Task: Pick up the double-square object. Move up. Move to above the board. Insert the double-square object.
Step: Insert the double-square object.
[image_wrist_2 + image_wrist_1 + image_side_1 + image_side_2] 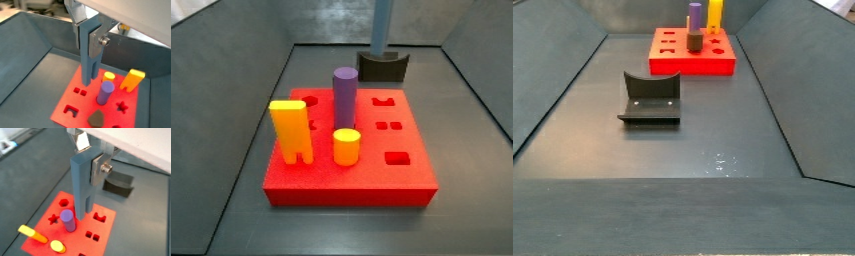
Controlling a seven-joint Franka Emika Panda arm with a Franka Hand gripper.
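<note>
My gripper [89, 161] is shut on the top of the double-square object [81, 188], a tall grey-blue post with two legs that hangs upright in the air; it shows in both wrist views [89, 55]. In a side view only its lower part [381, 28] shows, at the back near the fixture [382, 66]. The board [345, 178], a red slab with shaped holes, lies below in both wrist views [73, 240] [75, 105]. A pair of small square holes [79, 91] in it is free. The gripper and the post are out of the other side view.
A purple cylinder [345, 95], a yellow-orange two-legged block [291, 130] and a short yellow cylinder [346, 147] stand in the board. A grey piece [97, 119] sits in it too. The dark fixture [649, 100] stands on the floor. Grey bin walls [553, 110] enclose the floor.
</note>
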